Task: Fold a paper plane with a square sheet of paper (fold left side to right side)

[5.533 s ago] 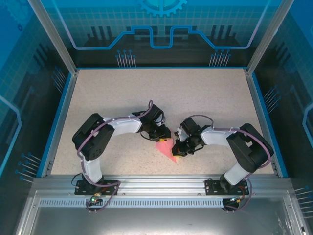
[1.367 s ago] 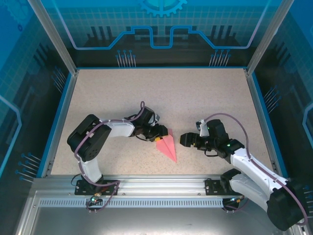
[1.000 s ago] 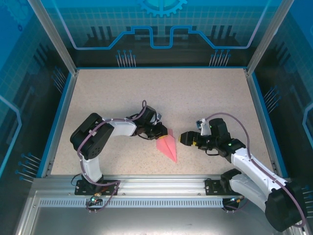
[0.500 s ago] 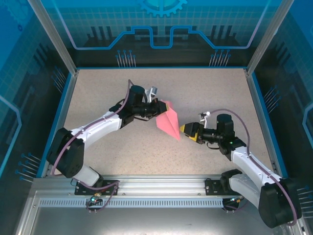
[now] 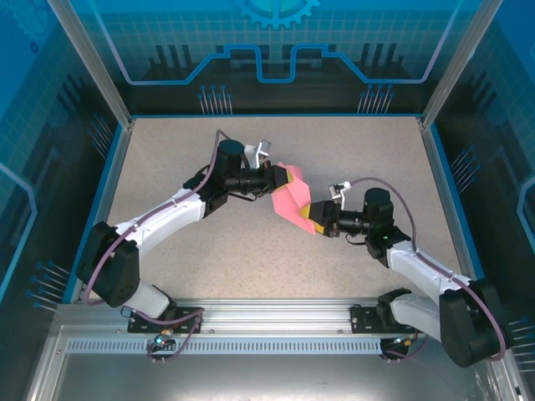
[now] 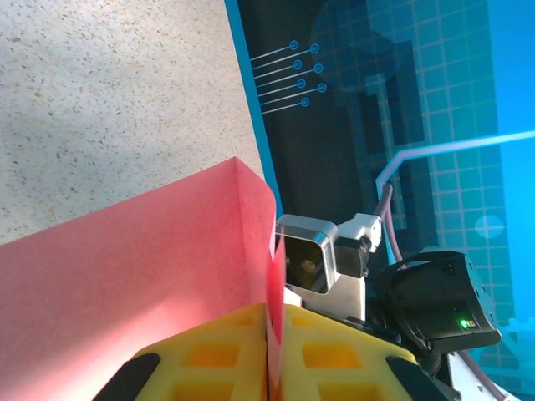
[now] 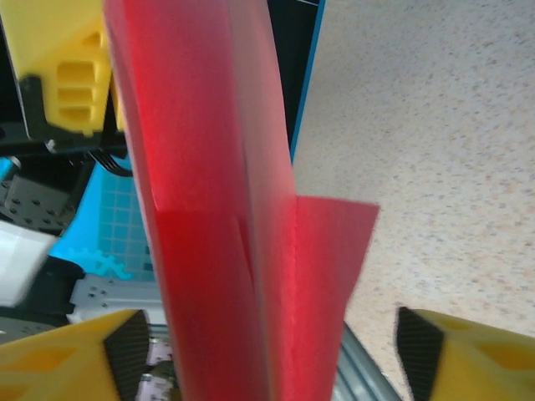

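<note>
The paper plane (image 5: pixel 291 200), already a slim pointed fold, hangs above the middle of the table (image 5: pixel 359 159), pinched at its far-left end by the clamped left gripper (image 5: pixel 282 178). The right gripper (image 5: pixel 316 220) straddles its near-right tip with jaws apart and is not gripping it. Probably only the final shaping is left.

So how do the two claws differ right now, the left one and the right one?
The left gripper is shut, pinching the pink paper at its far end; the right gripper stands open, the paper's near end between its fingers. The left reaches farther across the table; the right sits nearer. Both have yellow fingers.
</note>
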{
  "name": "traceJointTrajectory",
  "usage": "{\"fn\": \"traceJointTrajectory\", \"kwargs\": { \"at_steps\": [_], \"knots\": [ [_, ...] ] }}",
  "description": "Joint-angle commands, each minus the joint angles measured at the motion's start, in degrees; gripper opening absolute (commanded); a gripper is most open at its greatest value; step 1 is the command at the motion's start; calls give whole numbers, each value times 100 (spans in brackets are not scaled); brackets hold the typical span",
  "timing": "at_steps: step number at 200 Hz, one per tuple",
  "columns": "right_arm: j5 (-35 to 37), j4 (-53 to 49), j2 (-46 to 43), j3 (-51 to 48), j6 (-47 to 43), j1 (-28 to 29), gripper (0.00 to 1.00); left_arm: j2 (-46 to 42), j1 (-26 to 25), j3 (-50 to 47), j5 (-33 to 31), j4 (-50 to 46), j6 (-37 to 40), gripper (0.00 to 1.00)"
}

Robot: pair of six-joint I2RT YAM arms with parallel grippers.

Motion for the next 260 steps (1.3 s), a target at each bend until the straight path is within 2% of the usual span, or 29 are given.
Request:
{"fn": "traceJointTrajectory", "kwargs": {
  "at_steps": [1, 47, 66, 88, 102, 124, 145, 157, 168, 181, 198, 227, 235, 260],
  "knots": [
    [2, 428, 79, 253, 132, 104, 68, -130, 5, -54, 239, 284, -147, 10],
    [18, 244, 60, 326, 60, 133, 38, -168, 14, -133, 255, 176, -67, 11],
    [98, -72, -32, 354, -104, 129, 26, -185, 29, -124, 232, -5, 63, 16],
    [214, -748, -190, 463, -506, 125, 18, -262, 113, -115, 170, -310, 254, 33],
    [341, -1666, -324, 679, -953, 125, 16, -386, 207, -124, 82, -627, 446, 49],
    [785, -3274, -526, 1169, -1958, 177, 12, -748, 369, -114, -214, -1337, 866, 63],
    [1863, -5302, -475, 1981, -3269, 455, 7, -1220, 440, 8, -854, -2319, 1434, 72],
    [2597, -6073, -331, 2417, -3739, 731, 6, -1488, 437, 121, -1263, -2899, 1730, 75],
    [3487, -6762, -141, 2876, -4042, 1104, 5, -1725, 435, 184, -1632, -3294, 1935, 77],
    [4871, -7343, 147, 3326, -4247, 1655, 5, -1999, 435, 218, -2060, -3633, 2077, 79],
    [6452, -8095, 771, 3904, -4256, 2321, 5, -2381, 446, 189, -2600, -3948, 2141, 82],
    [8453, -9226, 2187, 4931, -4042, 3202, 6, -2941, 455, 64, -3293, -4239, 2157, 86],
    [8915, -9502, 2616, 5224, -3955, 3415, 6, -3060, 461, 29, -3403, -4304, 2171, 87],
    [9572, -9952, 3718, 5832, -3901, 3781, 7, -3346, 483, -22, -3662, -4564, 2223, 89]
  ]
}}
